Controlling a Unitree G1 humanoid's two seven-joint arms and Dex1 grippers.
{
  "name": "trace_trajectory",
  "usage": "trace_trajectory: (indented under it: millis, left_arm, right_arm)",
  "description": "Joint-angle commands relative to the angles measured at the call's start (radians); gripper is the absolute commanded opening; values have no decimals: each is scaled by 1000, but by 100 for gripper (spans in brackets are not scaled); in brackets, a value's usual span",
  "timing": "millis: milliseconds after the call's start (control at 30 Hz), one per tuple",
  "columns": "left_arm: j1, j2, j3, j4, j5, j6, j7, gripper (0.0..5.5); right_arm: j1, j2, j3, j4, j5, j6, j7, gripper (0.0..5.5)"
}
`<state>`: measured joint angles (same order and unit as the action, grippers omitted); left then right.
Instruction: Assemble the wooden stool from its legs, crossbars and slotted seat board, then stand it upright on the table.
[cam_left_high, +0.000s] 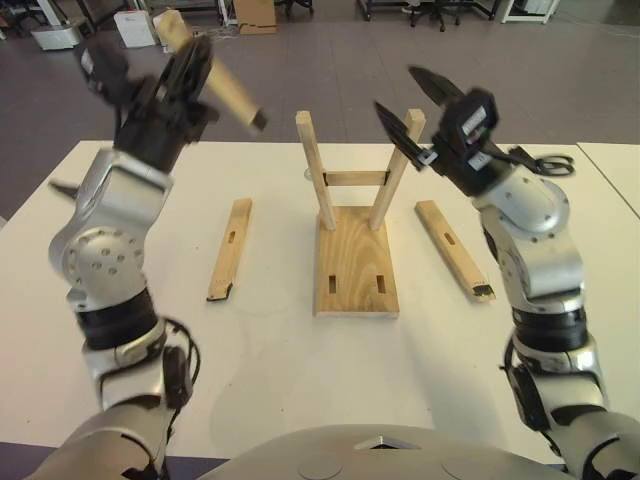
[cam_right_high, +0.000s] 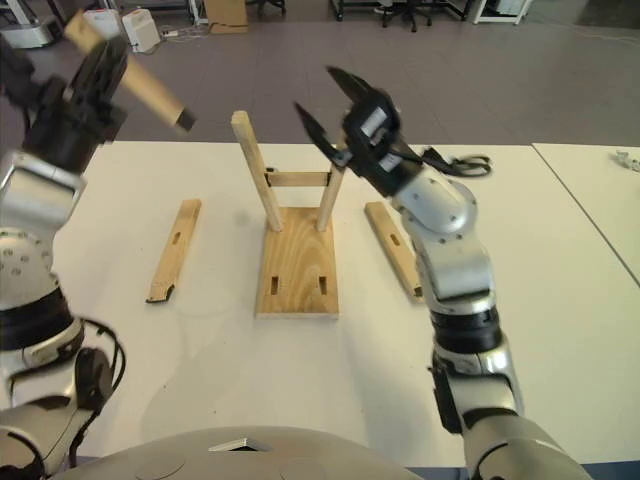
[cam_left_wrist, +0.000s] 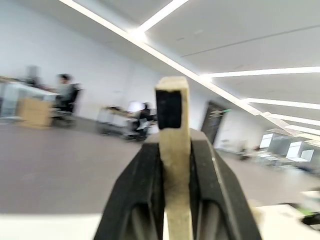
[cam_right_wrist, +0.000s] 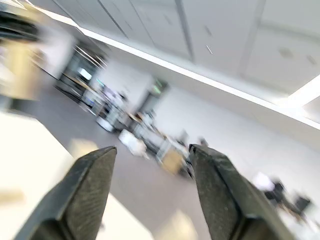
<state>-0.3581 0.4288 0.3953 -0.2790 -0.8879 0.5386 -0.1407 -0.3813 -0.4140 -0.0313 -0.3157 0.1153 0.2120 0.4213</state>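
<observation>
Crossbar (cam_left_high: 228, 92) clamped in left gripper (cam_left_wrist: 175, 150) slants, dark tip lower, rightward; right gripper (cam_left_high: 394, 87) gapes empty.

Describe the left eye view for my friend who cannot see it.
The robot's left claw holds a wooden bar raised above a white table; its open right claw hovers by a half-built stool, seat board flat with two legs up. A loose leg lies either side.

Head eyes both look forward and down over the white surface (cam_left_high: 300, 370); wrist cameras peer closely past the black left pincer (cam_left_wrist: 175, 150) and right pincer (cam_right_wrist: 152, 155), toward the ceiling (cam_left_wrist: 250, 40).
</observation>
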Motion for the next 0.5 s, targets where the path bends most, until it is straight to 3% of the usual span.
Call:
trace_trajectory:
  millis: [33, 167, 500]
  left_arm:
    - [157, -40, 7, 195, 165, -166, -78, 40]
    - [146, -115, -17, 391, 255, -324, -149, 40]
    - [117, -193, 2, 607, 304, -440, -163, 40]
  right_arm:
    - [74, -17, -102, 169, -38, -71, -75, 271]
    - [97, 0, -91, 356, -96, -190, -125, 271]
    - [93, 36, -67, 473, -132, -284, -165, 271]
